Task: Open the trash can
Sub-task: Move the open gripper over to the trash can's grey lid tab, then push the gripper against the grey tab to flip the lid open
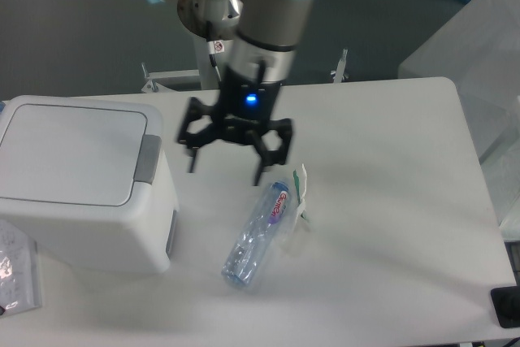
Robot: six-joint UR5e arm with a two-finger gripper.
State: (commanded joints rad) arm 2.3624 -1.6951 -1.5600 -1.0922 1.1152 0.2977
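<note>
The white trash can point(77, 193) stands at the left of the table with its flat lid point(69, 154) down and a grey push button point(147, 159) at the lid's right rim. My gripper point(225, 170) hangs in the air just right of the bin, fingers spread wide and pointing down. It is open and holds nothing. A blue light glows on its wrist. One fingertip point(192, 166) is a short way right of the button, apart from it.
A clear plastic bottle point(257, 233) lies on the table below and right of the gripper, with a small white and green packet point(299, 201) beside it. A clear plastic bag point(16, 275) lies at the bin's front left. The arm's base point(213, 30) stands behind the table.
</note>
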